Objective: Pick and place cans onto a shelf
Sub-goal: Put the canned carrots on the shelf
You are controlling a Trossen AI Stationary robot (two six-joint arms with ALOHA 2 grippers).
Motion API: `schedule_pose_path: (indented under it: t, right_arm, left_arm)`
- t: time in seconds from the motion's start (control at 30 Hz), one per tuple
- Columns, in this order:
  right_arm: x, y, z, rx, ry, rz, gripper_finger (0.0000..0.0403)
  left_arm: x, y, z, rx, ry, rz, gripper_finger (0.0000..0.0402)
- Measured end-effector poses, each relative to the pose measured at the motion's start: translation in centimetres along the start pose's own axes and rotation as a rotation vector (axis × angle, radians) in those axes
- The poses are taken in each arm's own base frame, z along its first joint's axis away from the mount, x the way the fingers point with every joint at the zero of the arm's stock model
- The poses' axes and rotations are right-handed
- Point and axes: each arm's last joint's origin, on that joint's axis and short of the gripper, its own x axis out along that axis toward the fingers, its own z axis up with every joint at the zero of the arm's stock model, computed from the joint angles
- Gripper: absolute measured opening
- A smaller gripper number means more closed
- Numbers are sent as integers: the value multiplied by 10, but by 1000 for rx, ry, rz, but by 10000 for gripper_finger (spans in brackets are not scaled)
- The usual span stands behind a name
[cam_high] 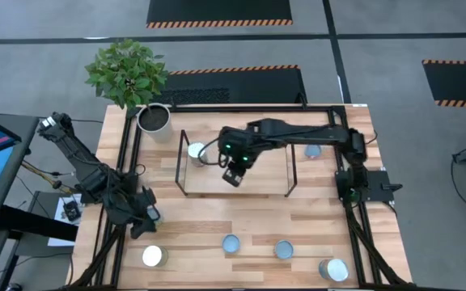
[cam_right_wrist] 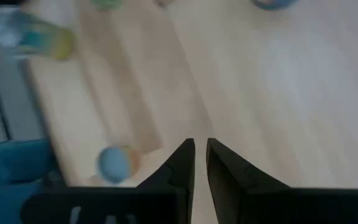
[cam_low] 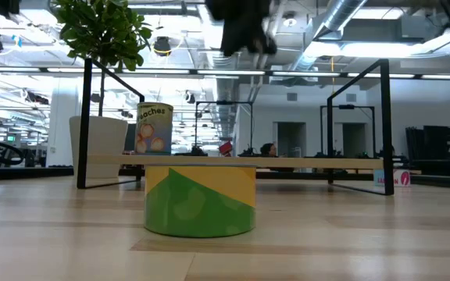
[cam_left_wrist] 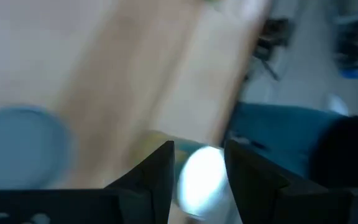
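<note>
A: Wood tabletop [cam_high: 241,222] with black rails, grey floor around it. Shelf [cam_high: 257,174] lies mid-table, black wire uprights at both ends. Cans?

B: One white-topped can [cam_high: 196,151] on the shelf, just beside the right gripper [cam_high: 234,175]. Another can [cam_high: 313,150] at the shelf's far end, away from that gripper. Four on the table between the two grippers' sides: white top [cam_high: 152,256], two pale blue tops [cam_high: 230,243] [cam_high: 284,249], one at the corner [cam_high: 333,269].

A: Arm poses?

B: Right arm reaches across over the shelf, wrist bent down; its fingers [cam_right_wrist: 185,163] stand narrow, nothing between them. Left gripper [cam_high: 146,220] hangs low by the table's edge, fingers [cam_left_wrist: 160,171] apart with a white-topped can [cam_left_wrist: 202,180] seen between and beyond them; not gripped that I can tell.

A: Anything only one view gives?

B: Low view shows labels: a green-and-yellow can [cam_low: 200,200] close up, a peaches can [cam_low: 154,129] on the shelf board [cam_low: 303,163]. High and low views both show the plant pot [cam_high: 154,119] at the table's corner.
</note>
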Motion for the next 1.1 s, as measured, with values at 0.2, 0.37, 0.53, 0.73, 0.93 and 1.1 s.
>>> schedule_pose_path:
  t: [0.2,0.37,0.53,0.73,0.93,1.1]
  right_arm:
    - [-47,30,-28,14,-120,-83,65]
    - [-64,43,-56,109,-141,-217,65]
    - [-65,51,-69,162,-146,-278,66]
    - [-64,54,-71,153,-138,-281,65]
    - [-63,53,-71,136,-132,-292,65]
    - [-63,53,-71,91,-122,-296,65]
  left_arm:
    - [7,-6,-15,-34,107,-9,100]
    - [22,-9,-35,-50,168,54,59]
    - [31,-9,-46,-77,196,104,41]
    - [35,-10,-47,-101,159,109,39]
    - [37,-9,-46,-96,94,116,39]
    - [48,-7,-48,-83,97,166,39]
